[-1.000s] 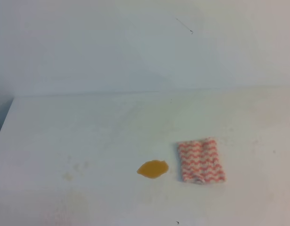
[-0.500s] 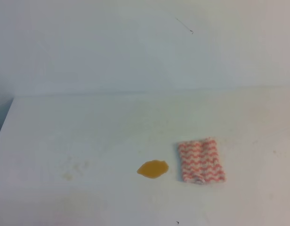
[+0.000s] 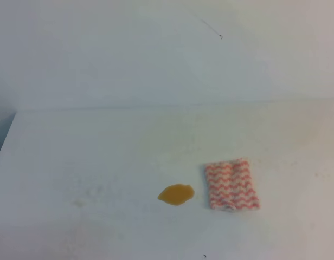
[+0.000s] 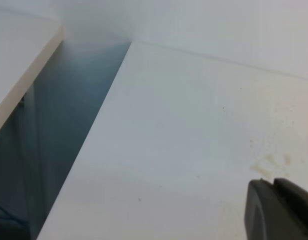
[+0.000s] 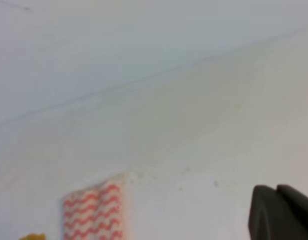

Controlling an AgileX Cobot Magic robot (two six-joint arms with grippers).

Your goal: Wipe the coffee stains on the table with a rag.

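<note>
Spill and cloth side by side on the big plain white table

High view: small glossy amber coffee puddle sits just left of the red-and-white zigzag rag, not touching. Left wrist: dark left pincer, tips look together. Right wrist: right pincer clenched, holding nothing; rag lower left.
</note>
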